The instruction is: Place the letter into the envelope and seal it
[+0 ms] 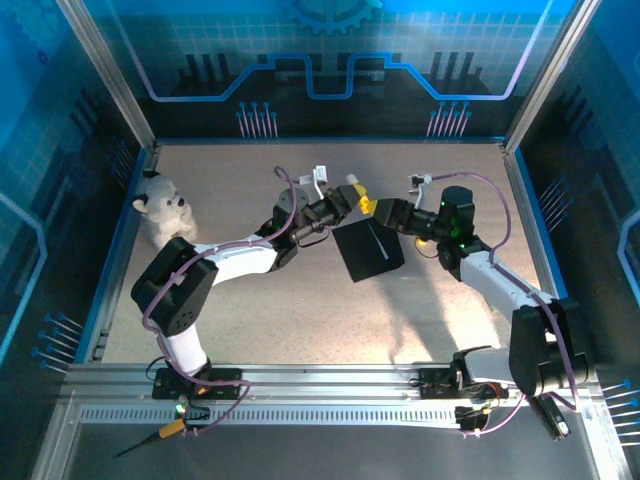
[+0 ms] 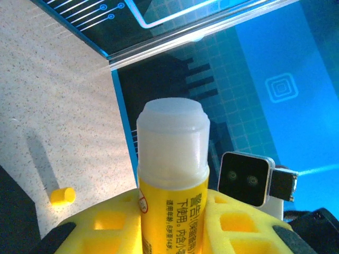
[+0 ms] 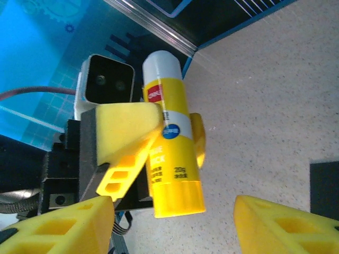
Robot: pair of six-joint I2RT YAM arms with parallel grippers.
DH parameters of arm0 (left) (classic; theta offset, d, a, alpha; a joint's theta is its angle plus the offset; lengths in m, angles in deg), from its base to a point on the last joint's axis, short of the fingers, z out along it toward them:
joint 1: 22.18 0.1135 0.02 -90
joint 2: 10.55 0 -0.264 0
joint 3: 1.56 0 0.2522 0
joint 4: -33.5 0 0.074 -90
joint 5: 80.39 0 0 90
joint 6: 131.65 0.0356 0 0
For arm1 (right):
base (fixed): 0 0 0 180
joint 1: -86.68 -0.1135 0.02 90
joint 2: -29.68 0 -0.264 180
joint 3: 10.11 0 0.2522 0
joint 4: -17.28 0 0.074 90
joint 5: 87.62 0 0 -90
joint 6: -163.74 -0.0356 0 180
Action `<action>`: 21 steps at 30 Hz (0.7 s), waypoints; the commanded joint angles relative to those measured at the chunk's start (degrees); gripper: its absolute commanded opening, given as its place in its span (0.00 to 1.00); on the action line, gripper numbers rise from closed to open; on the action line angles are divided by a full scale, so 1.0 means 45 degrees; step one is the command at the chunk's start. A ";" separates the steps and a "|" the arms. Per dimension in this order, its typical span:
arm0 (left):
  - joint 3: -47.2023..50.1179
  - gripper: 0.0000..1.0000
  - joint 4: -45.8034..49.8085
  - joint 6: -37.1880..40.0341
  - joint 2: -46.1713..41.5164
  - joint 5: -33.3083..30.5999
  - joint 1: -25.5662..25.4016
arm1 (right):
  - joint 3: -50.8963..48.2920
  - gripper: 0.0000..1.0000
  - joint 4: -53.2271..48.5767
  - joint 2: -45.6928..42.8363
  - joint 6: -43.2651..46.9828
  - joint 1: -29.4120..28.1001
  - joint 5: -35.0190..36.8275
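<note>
Left gripper [image 1: 352, 197] clamped on glue stick [image 2: 172, 159]. Right gripper [image 3: 172, 227] released, jaws spread wide just short of the stick's base. Envelope [image 1: 368, 250] lies flat mid-table, just toward the near edge from both grippers, untouched.

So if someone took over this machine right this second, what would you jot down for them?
Left gripper: shut on the yellow-and-white plastic glue stick, held above the speckled beige table.
Right gripper: open, fingers either side of the stick's yellow base, not touching it.
Flat matte black paper envelope: lying on the table by the grippers, untouched.
Small yellow cylinder, perhaps the stick's cap, lies on the table.
Done: cannot tell whether the letter is inside.
Left: probably glue the flap and press it shut.
</note>
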 commanded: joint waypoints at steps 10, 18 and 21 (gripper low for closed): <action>0.0120 0.00 -0.1588 -0.1008 0.0325 -0.0498 -0.0113 | -0.0301 0.63 0.2352 0.0764 -0.1096 -0.0627 0.0668; 0.0218 0.00 -0.1793 -0.1220 0.0377 -0.0570 -0.0246 | -0.0252 0.62 0.2930 0.1010 -0.1347 -0.0689 0.0794; 0.0199 0.00 -0.1937 -0.1338 0.0469 -0.0576 -0.0278 | -0.0214 0.59 0.3175 0.1145 -0.1451 -0.0724 0.0796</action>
